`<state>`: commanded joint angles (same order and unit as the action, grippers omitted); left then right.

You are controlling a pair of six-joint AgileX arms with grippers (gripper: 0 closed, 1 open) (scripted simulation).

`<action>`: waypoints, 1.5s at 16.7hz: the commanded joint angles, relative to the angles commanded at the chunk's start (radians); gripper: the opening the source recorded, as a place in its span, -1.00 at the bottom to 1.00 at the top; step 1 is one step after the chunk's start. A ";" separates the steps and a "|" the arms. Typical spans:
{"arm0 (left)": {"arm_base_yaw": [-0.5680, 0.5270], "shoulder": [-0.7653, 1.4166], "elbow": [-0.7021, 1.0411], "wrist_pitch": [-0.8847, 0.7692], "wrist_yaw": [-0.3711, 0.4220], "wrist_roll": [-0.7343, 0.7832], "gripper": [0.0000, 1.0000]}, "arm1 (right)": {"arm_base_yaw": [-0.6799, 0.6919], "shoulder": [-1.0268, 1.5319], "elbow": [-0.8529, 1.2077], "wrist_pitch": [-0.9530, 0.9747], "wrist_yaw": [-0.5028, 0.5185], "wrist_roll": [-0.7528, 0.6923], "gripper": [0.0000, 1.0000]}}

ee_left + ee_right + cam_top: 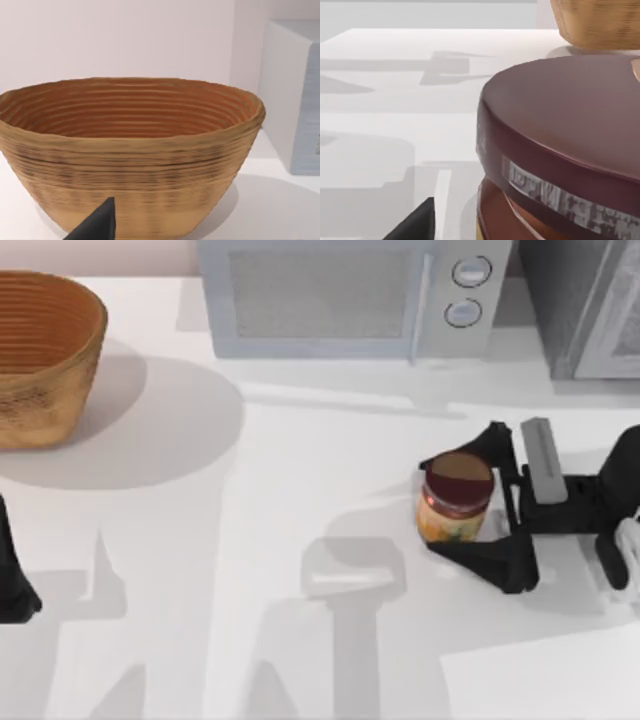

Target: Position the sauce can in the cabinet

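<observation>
Top view has the right gripper (440, 502) reaching in from the right edge of the table (300, 500), its black body lying roughly level and pointing left. Its two fingers are spread wide to either side of the sauce can (458, 497), one past the far side of the lid and one past the near side; whether the pads actually touch the can I cannot tell, though the jaws stand open around it. The can stands upright on the table at right of centre, well apart from the cabinet (585, 305) at the far right corner. Beside the cabinet, along the far edge, sits the microwave (350, 295) with two round knobs. The basket (45, 355) is at the far left.

Right wrist view brings the can's maroon lid very close, with a grey printed band on its rim; the printing is not legible. One dark fingertip (415, 225) shows at the edge.

Left wrist view faces the basket's woven wall, with the left gripper (95, 225) parked at the table's left edge; its jaw state cannot be told.
</observation>
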<state>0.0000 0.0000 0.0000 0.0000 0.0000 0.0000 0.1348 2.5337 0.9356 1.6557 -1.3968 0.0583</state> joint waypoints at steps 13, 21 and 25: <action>0.000 0.000 0.000 0.000 0.000 0.000 1.00 | 0.000 0.000 0.000 0.000 0.000 0.000 -0.66; 0.000 0.000 0.000 0.000 0.000 0.000 1.00 | 0.000 0.000 0.000 0.000 0.000 0.000 -1.00; 0.000 0.000 0.000 0.000 0.000 0.000 1.00 | -0.003 -0.003 0.000 -0.001 0.000 0.001 -1.00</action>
<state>0.0000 0.0000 0.0000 0.0000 0.0000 0.0000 0.1316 2.5302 0.9360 1.6544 -1.3966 0.0590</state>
